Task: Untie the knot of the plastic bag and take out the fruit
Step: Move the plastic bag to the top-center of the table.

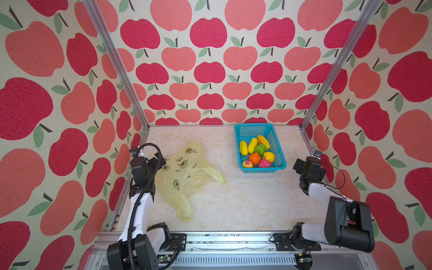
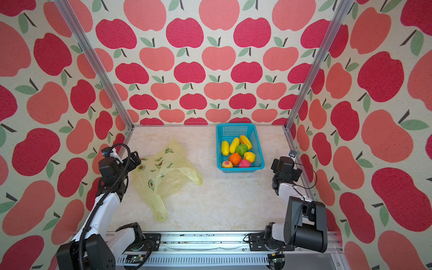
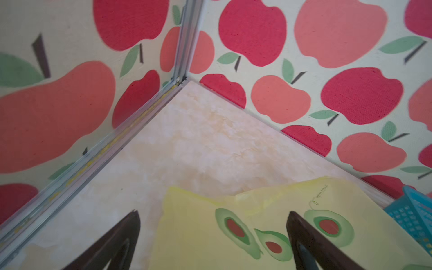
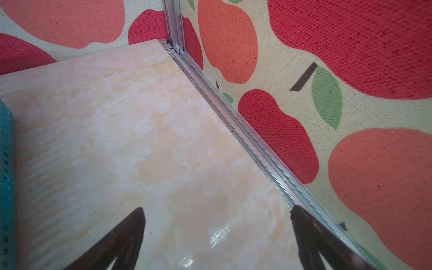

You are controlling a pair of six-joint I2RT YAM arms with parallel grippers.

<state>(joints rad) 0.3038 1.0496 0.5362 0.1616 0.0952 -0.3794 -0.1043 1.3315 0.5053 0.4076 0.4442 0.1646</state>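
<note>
Workcell seen from above and from both wrists. Plastic bag [image 1: 184, 175] [image 2: 161, 173], thin, yellow-green and printed with halved avocados, lies flattened on the left half of the marble-patterned table [image 1: 245, 205]; its two handle loops are spread apart, one [image 1: 184, 211] pointing toward the front rail, the other [image 1: 217, 176] toward the table's centre. Fruit [image 1: 256, 153] [image 2: 237, 153] sits well apart from the bag, all eight pieces inside the teal mesh basket [image 1: 247, 131] at the back right: three long yellow pieces, one green, one orange, one knobbly yellow, one peach and one pink-red. Left gripper [image 3: 212, 212] stands at the bag's left edge with its jaws spread wide and nothing between them; in the left wrist view one finger [image 3: 304, 236] overlaps the bag [image 3: 198, 233] beside an avocado print, though contact cannot be judged. Right gripper [image 4: 217, 208] hangs over bare table near the right wall, jaws equally wide, gripping nothing, with the basket's corner [image 4: 5, 163] at the edge of its view. Writing: a short line of cursive script [image 3: 321, 194] runs beside one avocado print, too small and blurred to read; a small printed mark [image 1: 178, 170] on the bag in a top view is likewise illegible. Walls carry red and coral apple wallpaper [image 1: 208, 32].
</note>
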